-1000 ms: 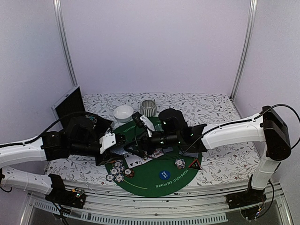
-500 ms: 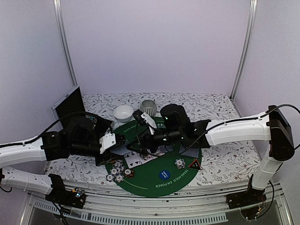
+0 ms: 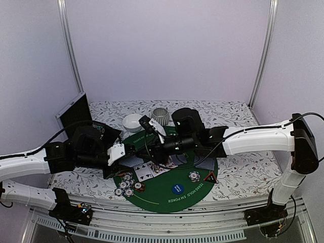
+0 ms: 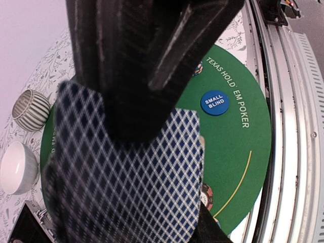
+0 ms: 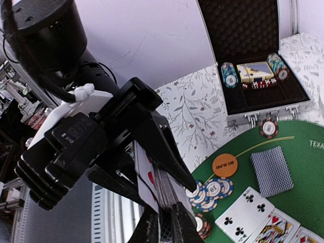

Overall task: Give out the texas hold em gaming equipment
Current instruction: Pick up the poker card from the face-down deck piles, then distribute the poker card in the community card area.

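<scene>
My left gripper (image 3: 131, 160) is shut on a deck of blue-diamond-backed playing cards (image 4: 126, 187), held over the left part of the green mat (image 3: 163, 196). My right gripper (image 5: 163, 231) has reached the deck from the right. Its fingers are pinched on the edge of one card (image 5: 152, 195) that sticks out of the deck. On the mat lie face-up cards (image 3: 146, 172), a face-down card (image 5: 272, 170), striped chips (image 3: 125, 185), an orange big blind disc (image 5: 225, 165), a blue small blind disc (image 3: 176, 189) and a red-black triangle (image 3: 209, 177).
An open black case (image 5: 259, 71) with chips and a card box stands at the left of the table. A white bowl (image 3: 133, 121) and a striped grey bowl (image 3: 161, 115) sit behind the mat. More chips (image 3: 194, 176) lie near the triangle.
My right gripper rose a little at the deck and went from open to shut on a card. The left arm kept still with the deck.
</scene>
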### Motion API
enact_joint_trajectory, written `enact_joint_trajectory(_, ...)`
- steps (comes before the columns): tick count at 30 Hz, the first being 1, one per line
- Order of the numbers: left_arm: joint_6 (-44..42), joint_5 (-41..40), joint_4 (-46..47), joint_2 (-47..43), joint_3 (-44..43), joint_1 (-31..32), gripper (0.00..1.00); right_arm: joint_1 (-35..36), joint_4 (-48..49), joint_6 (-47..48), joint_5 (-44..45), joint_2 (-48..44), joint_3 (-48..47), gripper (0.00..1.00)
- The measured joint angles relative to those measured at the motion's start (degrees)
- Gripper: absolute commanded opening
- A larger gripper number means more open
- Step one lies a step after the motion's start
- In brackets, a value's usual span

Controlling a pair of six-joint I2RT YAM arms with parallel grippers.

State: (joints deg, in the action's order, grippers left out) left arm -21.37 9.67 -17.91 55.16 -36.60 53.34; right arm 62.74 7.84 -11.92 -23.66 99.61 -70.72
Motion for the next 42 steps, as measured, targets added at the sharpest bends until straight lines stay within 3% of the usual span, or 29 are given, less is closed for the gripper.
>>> enact_joint_trajectory(19, 0.02, 0.31, 0.37, 0.02, -0.02, -0.04, 0.29, -0.63, -4.37, 1.6, 4.07, -9.49, 4.02, 0.02)
enact_joint_trajectory(28, 0.02, 0.39, 0.22, 0.02, -0.02, -0.04, 0.29, -11.56, -6.8, -1.29, 5.4, -22.32, 13.46, 0.02)
enact_joint_trajectory(35, 0.0, 0.42, 0.2, 0.02, -0.02, -0.04, 0.3, -22.64, -2.86, -15.5, 12.66, -26.1, 23.08, 0.02)
enact_joint_trajectory(42, 0.02, 0.48, 0.17, 0.02, -0.02, -0.04, 0.3, -23.74, 7.02, -35.21, 24.87, -18.82, 34.1, 0.02)
